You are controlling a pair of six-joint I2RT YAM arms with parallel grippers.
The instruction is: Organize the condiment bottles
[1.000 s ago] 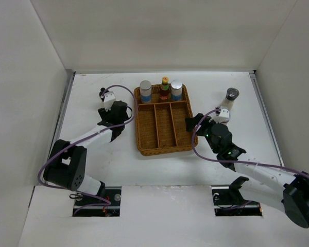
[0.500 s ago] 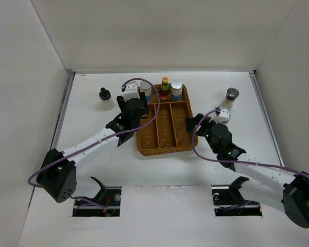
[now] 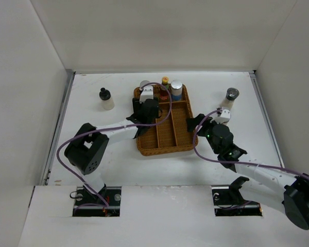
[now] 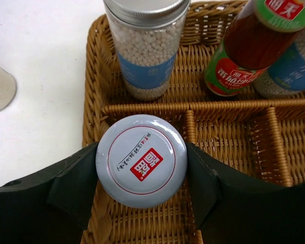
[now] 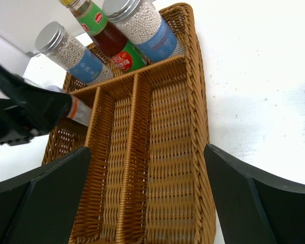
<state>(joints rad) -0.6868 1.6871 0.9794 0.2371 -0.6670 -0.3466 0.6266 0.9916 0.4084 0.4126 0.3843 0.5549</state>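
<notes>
My left gripper (image 3: 146,105) is shut on a white-lidded jar (image 4: 141,160) with a red logo, held over the left long compartment of the wicker tray (image 3: 142,135). The tray's back compartment holds two silver-lidded shakers (image 4: 145,48) (image 3: 176,90) with a yellow-capped sauce bottle (image 4: 249,46) between them. A black-capped jar (image 3: 106,99) stands on the table left of the tray. A black-capped shaker (image 3: 231,100) stands right of the tray. My right gripper (image 3: 195,126) is open and empty, raised at the tray's right front side (image 5: 147,203).
White walls close in the table on the left, back and right. In the right wrist view the left gripper's dark fingers (image 5: 25,109) and the jar's orange-banded body (image 5: 79,113) hang over the tray's left compartment.
My left gripper has moved right, from beside the black-capped jar to over the tray's left compartment. The right arm has not moved.
</notes>
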